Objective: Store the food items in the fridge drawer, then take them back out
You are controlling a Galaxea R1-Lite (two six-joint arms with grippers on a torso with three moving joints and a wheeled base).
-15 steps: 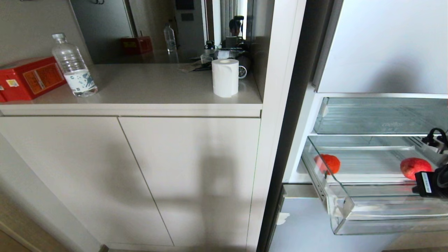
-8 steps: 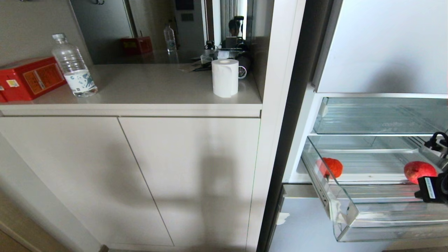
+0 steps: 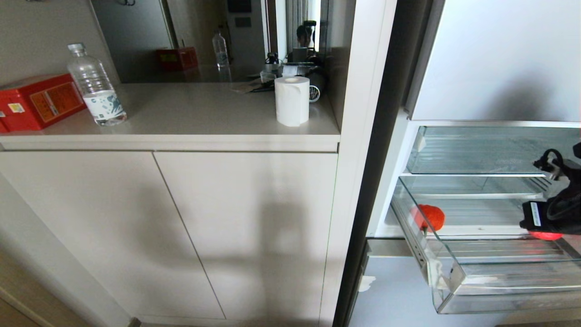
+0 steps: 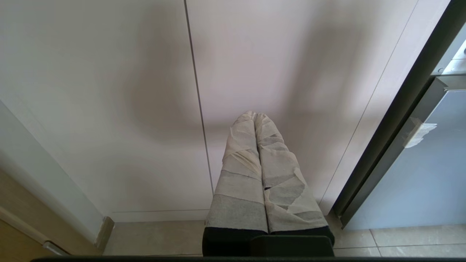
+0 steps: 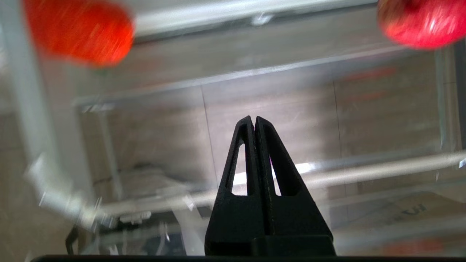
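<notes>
While I hold the rig at the open fridge, stock as follows, clock directions read on the head view.

Item 1: fridge drawer (image 3: 447,290), clear ribbed bin, pulled out, approx 4 o'clock in frame. Shallower clear bin (image 3: 481,150) sits above it.

Item 2: food items, qty 2, both inside the drawer toward its back. Orange-red fruit (image 3: 429,217) at the drawer's 9 o'clock end; red fruit (image 3: 544,235) at the 3 o'clock end, mostly hidden under my R arm, only a sliver showing.

Item 3: right gripper (image 5: 254,122), fingers pressed together, holding nothing, tips hanging over the drawer's mid-floor.

Item 4: left gripper (image 4: 255,115), taped fingers pressed together, parked low facing the cabinet doors (image 4: 145,91). Well away from the fridge, so R arm is the nearer one by far.

Key relation: per R wrist cam, both fruits lie beyond the tips, orange one (image 5: 78,31) off to one side, red one (image 5: 418,22) off to the other; nothing straight ahead. Both roundish, no long axis to line up with. My read: red fruit is the closer pick, needs fingers spread first, then a swing toward 3 o'clock.

Misc, countertop: red box (image 3: 38,102), water bottle (image 3: 95,86), paper roll (image 3: 292,101).
</notes>
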